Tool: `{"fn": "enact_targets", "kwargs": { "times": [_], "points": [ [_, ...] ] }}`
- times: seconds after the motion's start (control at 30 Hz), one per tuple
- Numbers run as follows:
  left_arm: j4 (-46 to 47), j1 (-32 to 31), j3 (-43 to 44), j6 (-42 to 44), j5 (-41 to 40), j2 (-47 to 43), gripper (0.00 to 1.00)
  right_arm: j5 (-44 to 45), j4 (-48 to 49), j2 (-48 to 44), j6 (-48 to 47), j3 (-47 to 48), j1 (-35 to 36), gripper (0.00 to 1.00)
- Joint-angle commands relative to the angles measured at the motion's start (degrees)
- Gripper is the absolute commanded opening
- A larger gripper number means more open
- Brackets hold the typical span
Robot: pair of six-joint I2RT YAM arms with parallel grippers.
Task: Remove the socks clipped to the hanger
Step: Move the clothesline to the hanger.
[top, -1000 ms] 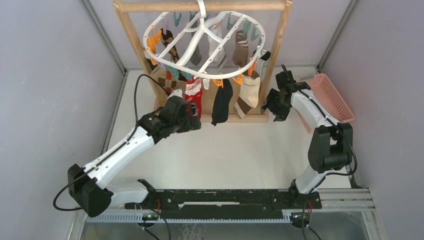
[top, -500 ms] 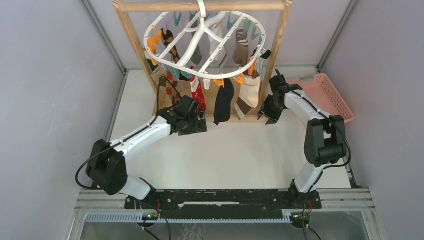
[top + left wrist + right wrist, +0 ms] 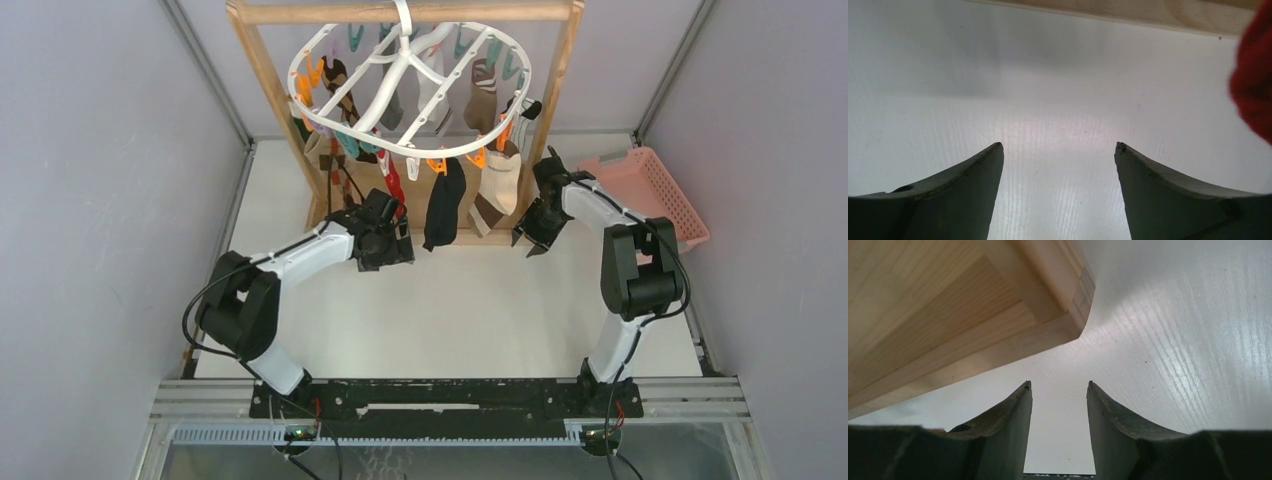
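The white oval hanger (image 3: 400, 95) hangs from the wooden frame's top bar with several socks clipped under it. Along its front hang a red sock (image 3: 392, 180), a black sock (image 3: 441, 205) and a beige-and-brown sock (image 3: 497, 190). My left gripper (image 3: 388, 248) is low beneath the red sock, fingers down over the table. In the left wrist view the left gripper (image 3: 1058, 146) is open and empty, the red sock (image 3: 1255, 85) at the right edge. My right gripper (image 3: 529, 243) is by the frame's right foot. In the right wrist view the right gripper (image 3: 1059, 383) has a narrow gap, nothing in it.
The wooden frame (image 3: 266, 80) stands at the back, its base board (image 3: 963, 315) close above the right fingers. A pink basket (image 3: 655, 190) sits at the back right. White table (image 3: 450, 300) lies in front of the frame.
My left gripper has come down under the red sock. The right gripper has come down and left toward the frame's foot, and its jaws have narrowed.
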Motion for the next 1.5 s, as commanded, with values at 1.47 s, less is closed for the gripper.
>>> {"fn": "enact_targets", "kwargs": {
  "times": [1.47],
  "points": [
    [-0.26,12.03,24.55,8.79,0.97,20.01,0.84,-2.01,-1.99,15.04,-5.25,25.39,-10.15,0.53]
  ]
}}
